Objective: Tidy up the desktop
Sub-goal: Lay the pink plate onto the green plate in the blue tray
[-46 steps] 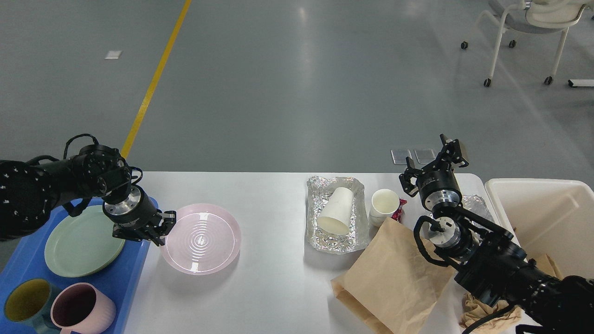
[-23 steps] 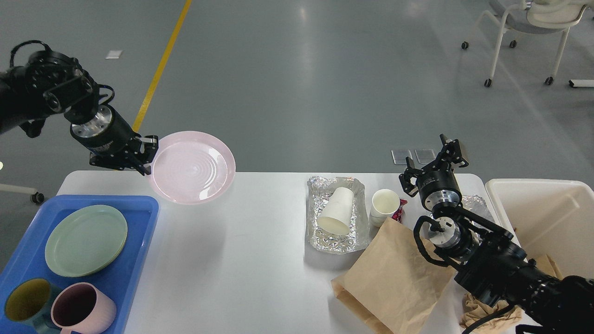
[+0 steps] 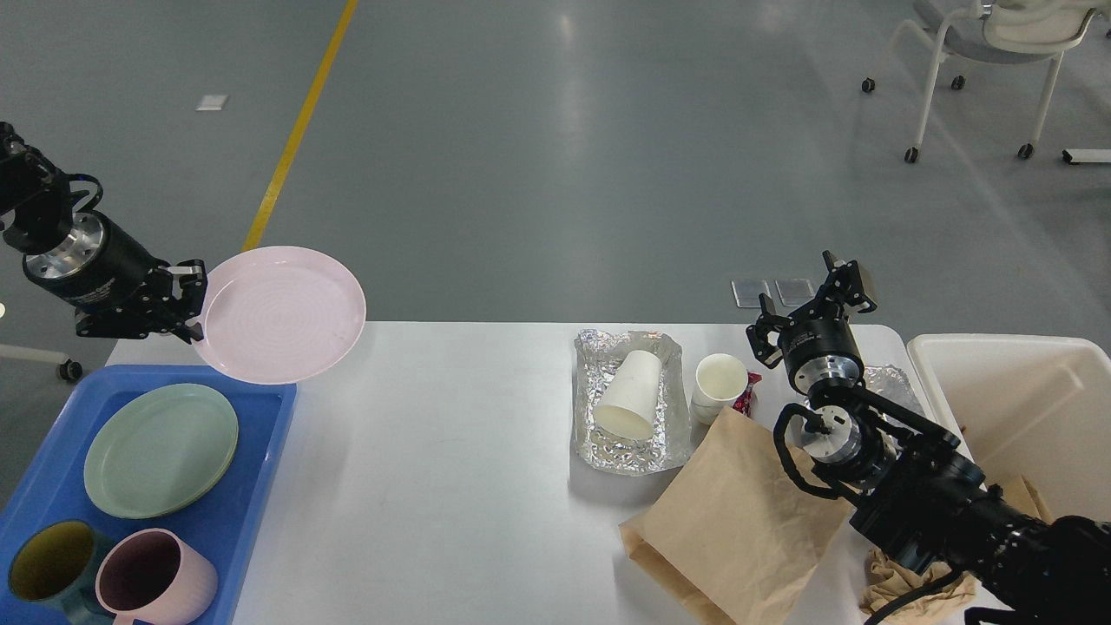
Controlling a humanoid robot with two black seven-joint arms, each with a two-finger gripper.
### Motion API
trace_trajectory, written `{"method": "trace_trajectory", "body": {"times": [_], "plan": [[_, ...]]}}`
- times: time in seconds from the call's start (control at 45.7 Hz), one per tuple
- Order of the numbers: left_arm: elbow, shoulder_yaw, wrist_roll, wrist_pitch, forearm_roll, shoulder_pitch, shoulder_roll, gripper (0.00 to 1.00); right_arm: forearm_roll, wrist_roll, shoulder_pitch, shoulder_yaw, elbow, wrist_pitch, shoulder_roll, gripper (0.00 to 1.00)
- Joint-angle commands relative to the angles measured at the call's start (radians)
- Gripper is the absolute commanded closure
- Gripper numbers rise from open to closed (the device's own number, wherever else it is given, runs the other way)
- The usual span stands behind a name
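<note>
The white desktop [image 3: 434, 486] fills the lower view. My left gripper [image 3: 193, 301] is shut on the left rim of a pink plate [image 3: 282, 314] and holds it in the air over the desktop's far left corner, above the back of the blue tray [image 3: 247, 512]. My right gripper [image 3: 816, 299] is open and empty, raised near the far right edge, behind a white paper cup [image 3: 719, 382]. A second paper cup [image 3: 629, 395] lies tipped in a foil tray [image 3: 629, 451]. A brown paper bag [image 3: 738, 521] lies flat at the front right.
The blue tray holds a green plate [image 3: 161, 450], a pink mug [image 3: 152, 577] and a dark mug [image 3: 48, 564]. A cream-white bin [image 3: 1015, 408] stands at the right. Crumpled foil [image 3: 894, 382] and a red wrapper [image 3: 745, 395] lie near the right arm. A chair [image 3: 989, 52] stands far right.
My left gripper lifted the pink plate off the desktop and carried it up and to the left, toward the blue tray. The right arm has not moved.
</note>
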Motion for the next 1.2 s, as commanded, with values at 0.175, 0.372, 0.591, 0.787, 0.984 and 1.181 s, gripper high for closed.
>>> {"method": "trace_trajectory", "body": {"times": [0.175,0.372,0.591,0.787,0.984,1.181], "plan": [[0.138,-0.060,0.004,0.000,0.001,0.188,0.077,1.00,0.000,0.000,0.000,0.000,0.000,0.000,0.000,0.00],[0.210,-0.119,0.005,0.000,0.001,0.309,0.092,1.00,0.000,0.000,0.000,0.000,0.000,0.000,0.000,0.00],[0.217,-0.129,0.005,0.010,0.001,0.354,0.118,1.00,0.000,0.000,0.000,0.000,0.000,0.000,0.000,0.00],[0.218,-0.159,0.005,0.049,0.001,0.401,0.140,1.00,0.000,0.000,0.000,0.000,0.000,0.000,0.000,0.00],[0.259,-0.165,0.005,0.090,0.001,0.457,0.135,1.00,0.000,0.000,0.000,0.000,0.000,0.000,0.000,0.00],[0.296,-0.173,0.005,0.113,0.001,0.490,0.123,1.00,0.000,0.000,0.000,0.000,0.000,0.000,0.000,0.00]]}}
